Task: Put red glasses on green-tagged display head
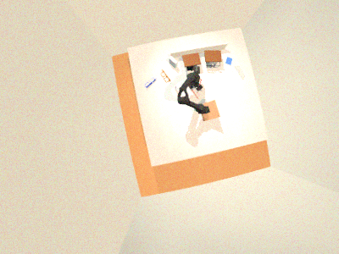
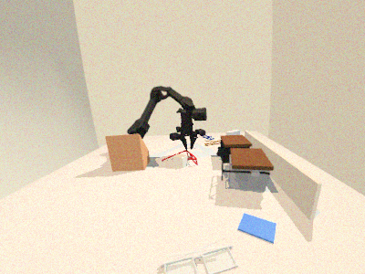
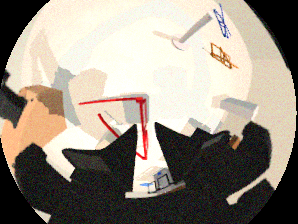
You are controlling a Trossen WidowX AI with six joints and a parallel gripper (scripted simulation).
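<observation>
The red glasses [image 2: 194, 158] [image 3: 143, 103] are unfolded beside a small pale block, with a temple stretching left in the exterior view. My gripper [image 2: 188, 149] [image 3: 145, 125] points down just above the glasses. Its fingers are parted, with the red frame showing in and below the gap; no grip on it shows. Under two brown tops stand a dark head-like shape [image 2: 224, 153] and a grey shape [image 2: 244, 179] wearing black glasses. The green tag cannot be made out, so which head bears it cannot be told.
The two brown tops [image 2: 235, 141] [image 2: 251, 158] stand before a low pale wall [image 2: 292, 183]. A wooden block [image 2: 125, 152] [image 3: 47, 120] is near the arm's base. Blue glasses [image 3: 221, 22], orange glasses [image 3: 220, 55] and a blue card [image 2: 257, 227] [image 1: 229, 61] lie farther out.
</observation>
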